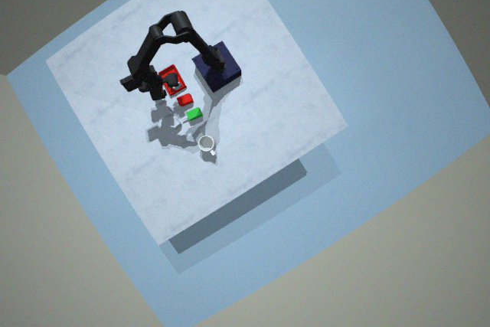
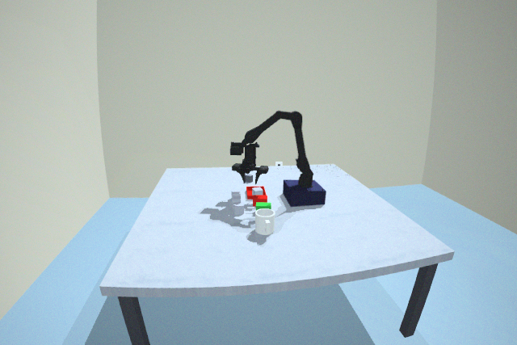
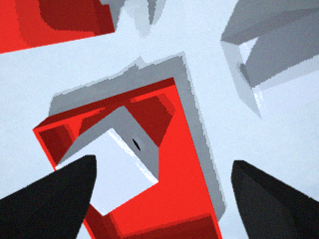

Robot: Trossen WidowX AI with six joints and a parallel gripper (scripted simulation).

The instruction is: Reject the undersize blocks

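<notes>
Black two-finger tool released, fingers apart, above red open-top tray. Grey steel block with small dark bore inside tray, turned askew to its walls. Red block near tray; green block-shaped piece beyond. White mug upright on pale counter.

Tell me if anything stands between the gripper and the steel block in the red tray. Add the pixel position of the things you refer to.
Nothing visible stands between the open gripper (image 1: 164,87) (image 2: 250,183) (image 3: 164,160) and the steel block (image 2: 257,191) (image 3: 107,169); the red tray's (image 1: 180,77) (image 2: 250,193) (image 3: 186,174) walls surround it without covering its top.
</notes>
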